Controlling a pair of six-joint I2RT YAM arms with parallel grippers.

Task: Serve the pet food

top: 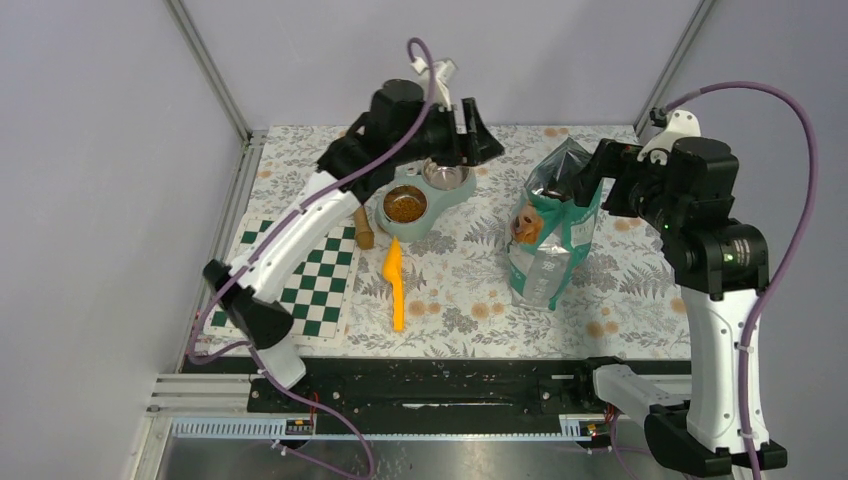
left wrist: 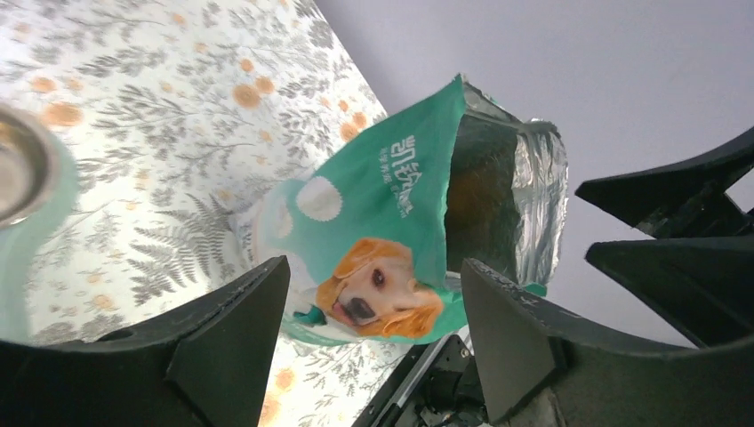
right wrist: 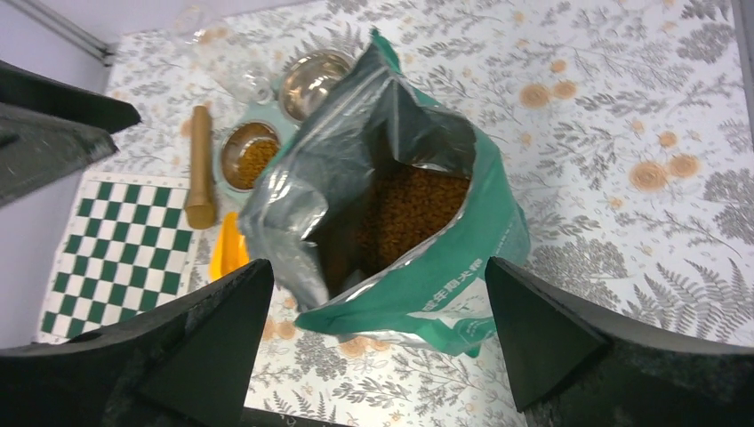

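Brown pet food kibble [top: 405, 205] fills the near steel bowl of a teal double-bowl stand [top: 432, 215]; the far bowl [top: 446, 175] is empty. More kibble [right wrist: 413, 209] lies inside the open teal-and-silver bag [top: 550, 235], which stands upright at centre right. An orange scoop [top: 397, 285] lies on the table in front of the stand. My left gripper [top: 478, 135] is open and empty, hovering beside the far bowl and facing the bag [left wrist: 382, 205]. My right gripper [top: 588, 175] is open and empty above the bag's mouth, its fingertips [right wrist: 258, 276] apart from the bag.
A wooden stick [top: 363, 228] lies left of the stand. A green-and-white chequered mat [top: 300, 285] covers the table's left side. A floral cloth [top: 470, 300] covers the table. Grey walls close in the left, back and right.
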